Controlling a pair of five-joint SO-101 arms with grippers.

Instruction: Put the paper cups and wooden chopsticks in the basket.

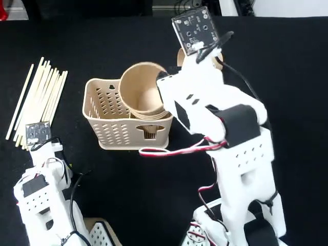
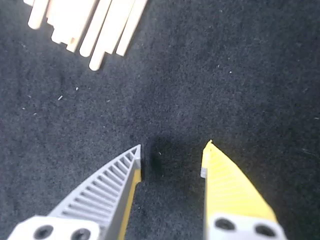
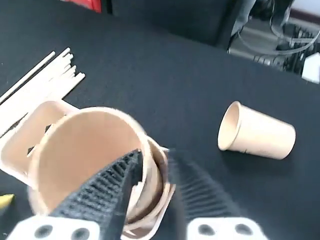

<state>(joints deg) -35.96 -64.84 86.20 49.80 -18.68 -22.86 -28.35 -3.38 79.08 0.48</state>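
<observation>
A beige perforated basket [image 1: 110,128] stands mid-table, with stacked paper cups [image 1: 151,114] in its right end. The top paper cup [image 1: 142,88] [image 3: 85,150] sits tilted on that stack. My right gripper [image 3: 155,152] [image 1: 165,84] is opening around its rim, one finger inside and one outside. Another paper cup [image 3: 257,135] lies on its side beyond the basket, mostly hidden behind the right arm [image 1: 180,56]. Wooden chopsticks [image 1: 40,97] [image 2: 85,25] lie in a loose bundle at the far left. My left gripper [image 2: 174,148] hangs open over bare black cloth just short of their near ends.
The black tablecloth [image 1: 287,61] covers the whole table. The right arm's white body [image 1: 241,154] rises in front of the basket's right side. A pale perforated object [image 1: 100,233] sits at the near edge beside the left arm's base.
</observation>
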